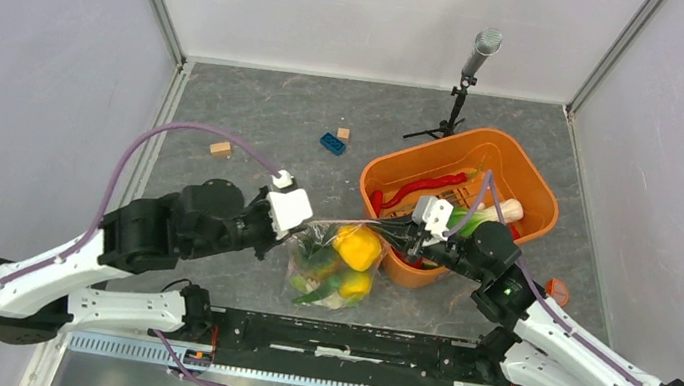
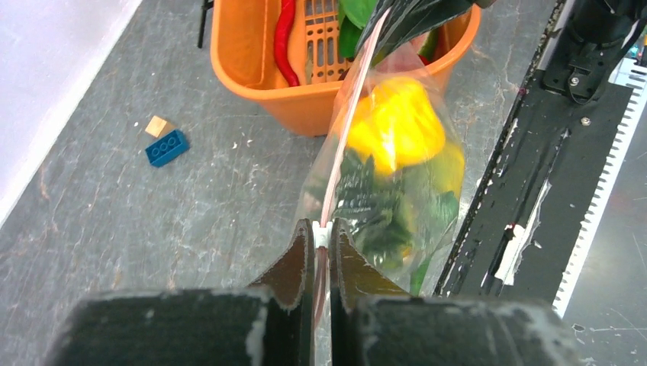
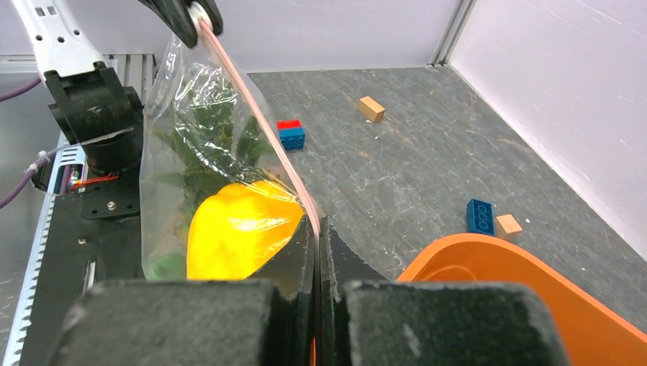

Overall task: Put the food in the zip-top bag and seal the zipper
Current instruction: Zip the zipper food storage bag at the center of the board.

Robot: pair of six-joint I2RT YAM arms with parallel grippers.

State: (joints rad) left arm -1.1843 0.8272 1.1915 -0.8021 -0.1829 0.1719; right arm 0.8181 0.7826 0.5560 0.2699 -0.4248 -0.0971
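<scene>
The clear zip-top bag (image 1: 332, 267) hangs between my two grippers, just left of the orange basket. It holds a yellow pepper (image 1: 357, 247), leafy greens (image 1: 313, 262) and another yellow piece (image 1: 354, 284). Its pink zipper (image 2: 352, 114) is stretched taut between the grippers. My left gripper (image 2: 321, 235) is shut on the zipper's left end, at its small white slider. My right gripper (image 3: 317, 229) is shut on the zipper's (image 3: 255, 107) right end, beside the basket rim. In the right wrist view the pepper (image 3: 236, 229) and greens (image 3: 206, 145) press against the bag wall.
The orange basket (image 1: 523, 168) holds a red chilli (image 1: 420, 186), a white-stemmed green vegetable (image 1: 492, 211) and other pieces. A blue brick (image 1: 332, 143) and tan blocks (image 1: 220, 148) lie on the grey floor. A microphone stand (image 1: 460, 94) is behind the basket. A black rail (image 1: 347, 345) runs along the near edge.
</scene>
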